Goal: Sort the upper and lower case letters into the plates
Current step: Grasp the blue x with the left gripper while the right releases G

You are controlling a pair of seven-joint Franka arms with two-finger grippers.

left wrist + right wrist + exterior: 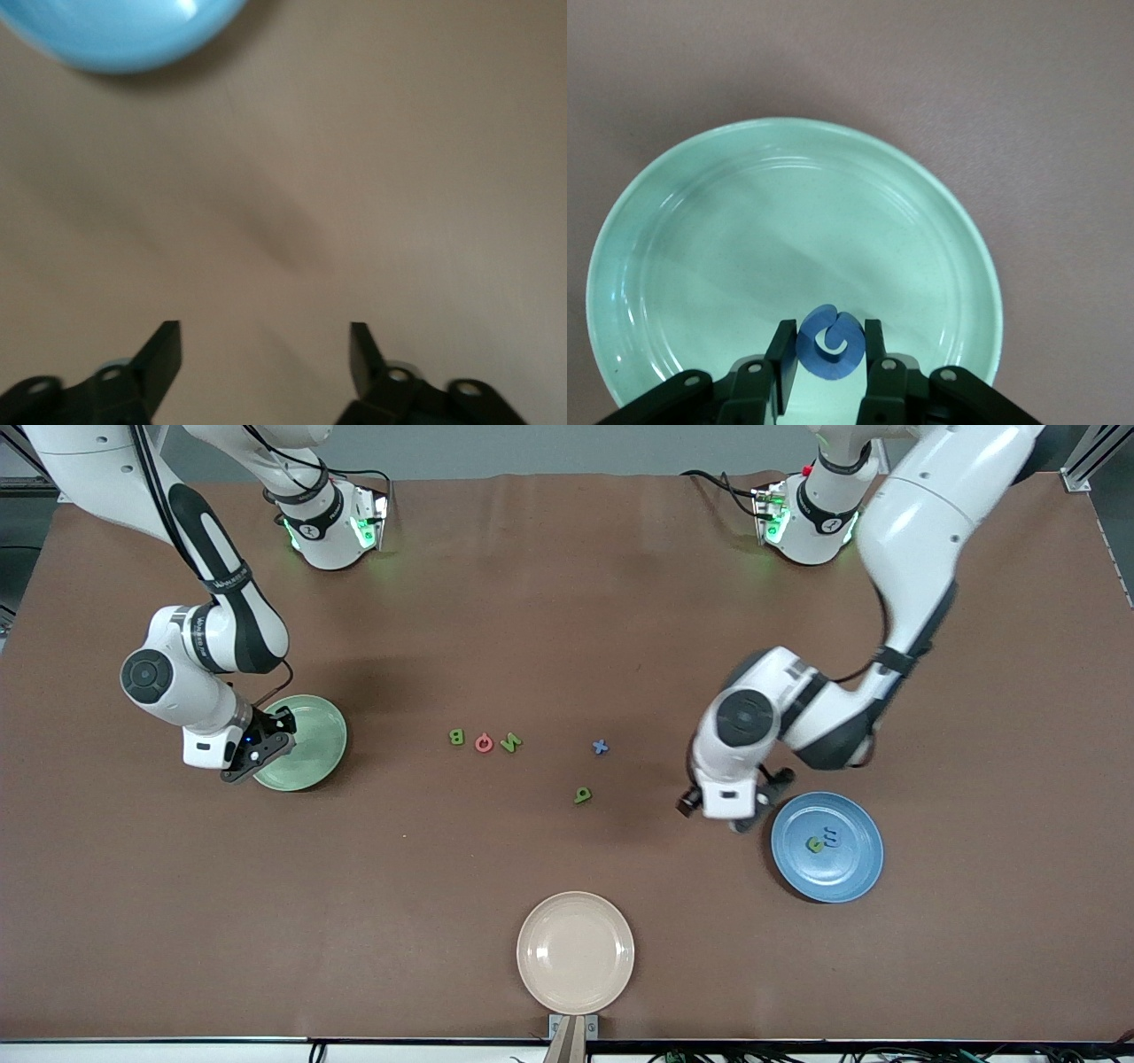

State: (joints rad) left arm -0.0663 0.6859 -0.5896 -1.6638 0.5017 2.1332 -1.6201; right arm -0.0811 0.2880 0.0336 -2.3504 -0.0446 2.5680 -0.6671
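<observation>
My right gripper (827,347) is shut on a small blue curled letter (829,343) low over the pale green plate (788,221). The front view shows this gripper (266,746) over that plate (310,755). My left gripper (264,341) is open and empty over bare table, with the blue plate (124,31) close by. It (762,802) hangs beside the blue plate (842,872), which holds a green letter (814,844) and a blue letter (830,836). Mid-table lie a green B (456,736), a coral letter (483,742), a green letter (510,741), a blue x (601,747) and another green letter (582,794).
A beige plate (576,952) sits empty at the table edge nearest the front camera. The brown mat (354,886) covers the whole table. Both arm bases stand along the edge farthest from that camera.
</observation>
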